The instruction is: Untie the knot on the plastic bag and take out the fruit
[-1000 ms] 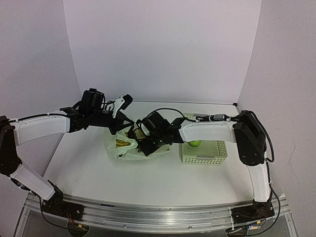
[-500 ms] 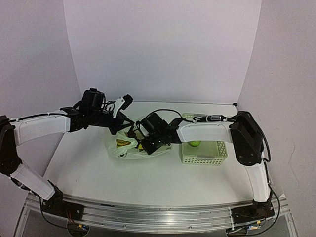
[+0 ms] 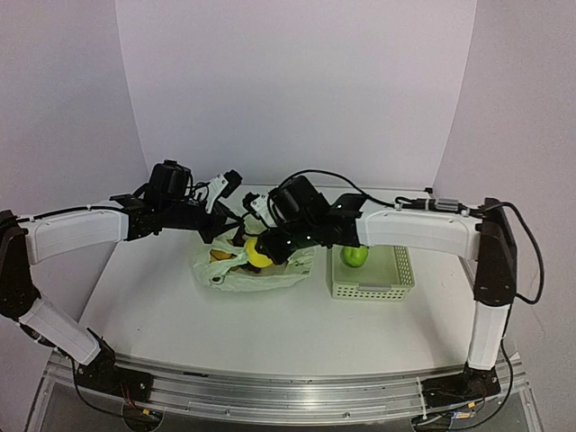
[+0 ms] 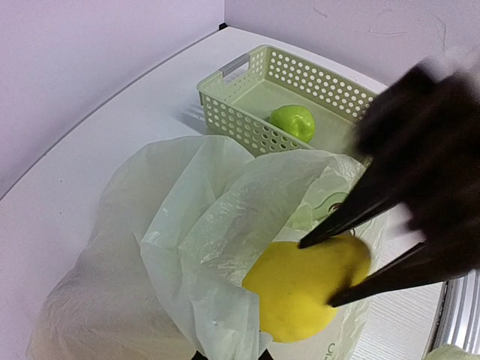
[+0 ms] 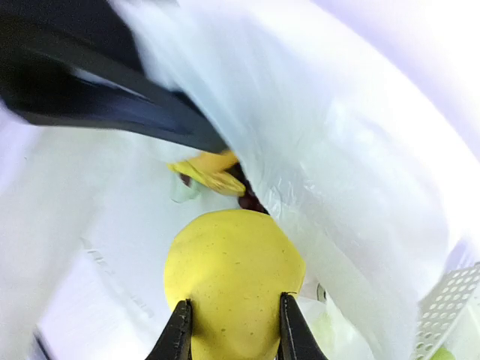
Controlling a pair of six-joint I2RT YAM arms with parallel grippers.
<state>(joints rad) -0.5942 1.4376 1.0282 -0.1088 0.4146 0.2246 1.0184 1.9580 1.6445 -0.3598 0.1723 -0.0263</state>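
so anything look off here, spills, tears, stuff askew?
Nothing stands out. The right tool is shut on a round yellow fruit at the open mouth of the thin pale green plastic bag, with no tear showing. The perforated pale green basket sits upright with one green fruit inside.

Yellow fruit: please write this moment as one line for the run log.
left gripper: holds bag edge | right gripper: shut on yellow fruit, at bag mouth | green fruit: in basket
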